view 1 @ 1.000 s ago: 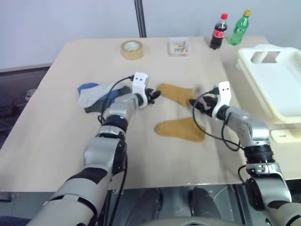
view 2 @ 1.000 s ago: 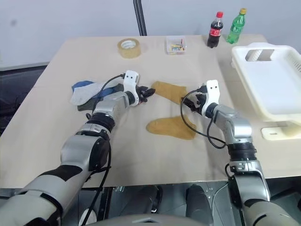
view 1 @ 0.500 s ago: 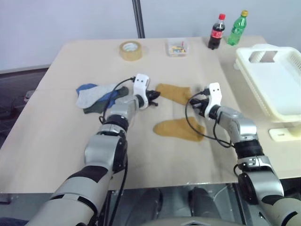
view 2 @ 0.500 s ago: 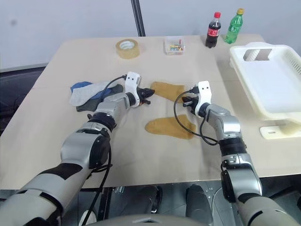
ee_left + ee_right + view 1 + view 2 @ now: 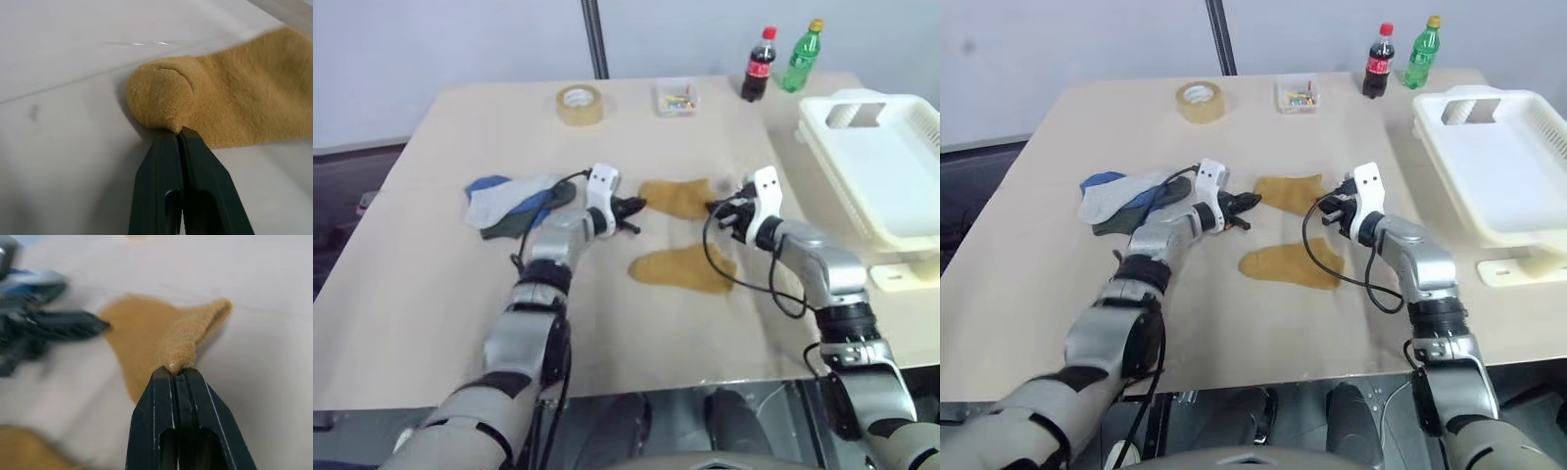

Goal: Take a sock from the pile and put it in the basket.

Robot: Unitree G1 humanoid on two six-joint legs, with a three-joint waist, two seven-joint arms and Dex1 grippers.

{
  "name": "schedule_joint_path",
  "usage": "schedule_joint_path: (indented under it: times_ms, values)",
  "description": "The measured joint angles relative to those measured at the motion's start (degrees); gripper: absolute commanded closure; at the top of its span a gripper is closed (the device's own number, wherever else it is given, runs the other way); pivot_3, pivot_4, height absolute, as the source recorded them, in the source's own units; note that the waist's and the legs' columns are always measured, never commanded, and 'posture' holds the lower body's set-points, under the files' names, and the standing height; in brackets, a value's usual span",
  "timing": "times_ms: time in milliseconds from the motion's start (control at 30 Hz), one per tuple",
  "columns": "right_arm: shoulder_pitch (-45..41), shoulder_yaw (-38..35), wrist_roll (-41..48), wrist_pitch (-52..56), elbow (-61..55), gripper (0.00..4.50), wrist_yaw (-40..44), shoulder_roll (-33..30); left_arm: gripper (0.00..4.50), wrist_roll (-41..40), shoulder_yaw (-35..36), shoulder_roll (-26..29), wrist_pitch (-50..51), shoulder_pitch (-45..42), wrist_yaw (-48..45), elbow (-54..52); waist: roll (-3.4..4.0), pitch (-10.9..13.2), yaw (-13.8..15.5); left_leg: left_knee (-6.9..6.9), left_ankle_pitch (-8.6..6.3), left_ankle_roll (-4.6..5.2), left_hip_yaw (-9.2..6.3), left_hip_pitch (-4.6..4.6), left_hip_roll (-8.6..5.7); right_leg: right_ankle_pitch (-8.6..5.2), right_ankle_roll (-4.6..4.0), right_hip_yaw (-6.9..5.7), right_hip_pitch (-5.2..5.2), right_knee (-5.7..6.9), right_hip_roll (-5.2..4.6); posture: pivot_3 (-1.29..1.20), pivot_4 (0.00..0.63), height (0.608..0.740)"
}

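Yellow sock (image 5: 677,198) is pinched at both ends by our left hand (image 5: 178,131) and right hand (image 5: 179,369); we should lift together toward the near yellow sock.

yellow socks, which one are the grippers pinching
The far yellow sock, nearer the bottles: the left gripper and right gripper pinch its opposite ends. The near yellow sock lies flat, untouched.

mustard sock (image 5: 677,197) pinched at both ends; white basket (image 5: 886,186) far right.
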Motion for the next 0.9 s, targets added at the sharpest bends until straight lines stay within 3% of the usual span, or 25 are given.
schedule_joint_path:
  times_ms: [200, 400, 600, 800, 900]
  values:
    - [8.07, -4.07, 8.86, 15.48, -18.63, 4.50, 0.98, -9.60, 4.48, -14.43, -1.08, 1.65, 28.91, 20.01, 4.17, -51.47, 0.03, 0.00, 0.04, -0.02, -0.05, 0.09, -0.05, 0.08, 0.00, 0.00, -0.01, 0.03, 0.02, -0.08, 0.06, 0.00, 0.150, 0.740]
    - [11.90, -9.45, 15.55, 25.89, -27.00, 4.50, -0.69, -13.36, 4.48, -23.50, 3.41, 2.50, 44.01, 30.55, 12.51, -72.91, 0.17, -0.06, 1.69, -0.27, -0.14, 0.22, 0.25, 1.06, 0.13, -0.02, -0.01, 0.27, 0.77, -0.08, 0.27, 0.00, 0.150, 0.740]
    - [14.74, -8.71, 17.19, 28.91, -29.03, 4.50, -1.76, -13.95, 4.48, -26.08, 5.21, -0.70, 50.84, 35.35, 20.10, -77.70, 0.12, -0.03, 3.15, -0.21, -0.10, 0.13, 0.37, 1.00, 0.08, -0.01, -0.01, 0.35, 0.77, -0.14, 0.20, 0.00, 0.150, 0.740]
    - [17.28, -4.72, 16.91, 28.48, -28.40, 4.50, -2.26, -13.84, 4.48, -24.83, 1.53, 0.65, 50.96, 38.06, 23.91, -76.91, 0.12, -0.03, 3.54, -0.24, -0.10, 0.13, 0.40, 1.01, 0.08, -0.01, -0.01, 0.37, 0.78, -0.17, 0.18, 0.00, 0.150, 0.740]
    - [18.18, -3.18, 15.17, 27.21, -26.55, 3.66, -2.42, -14.80, 4.50, -23.09, -1.91, 1.24, 48.67, 39.88, 24.02, -74.90, 0.12, -0.03, 3.57, -0.25, -0.10, 0.13, 0.40, 1.02, 0.08, -0.01, -0.01, 0.37, 0.77, -0.17, 0.18, 0.00, 0.150, 0.740]
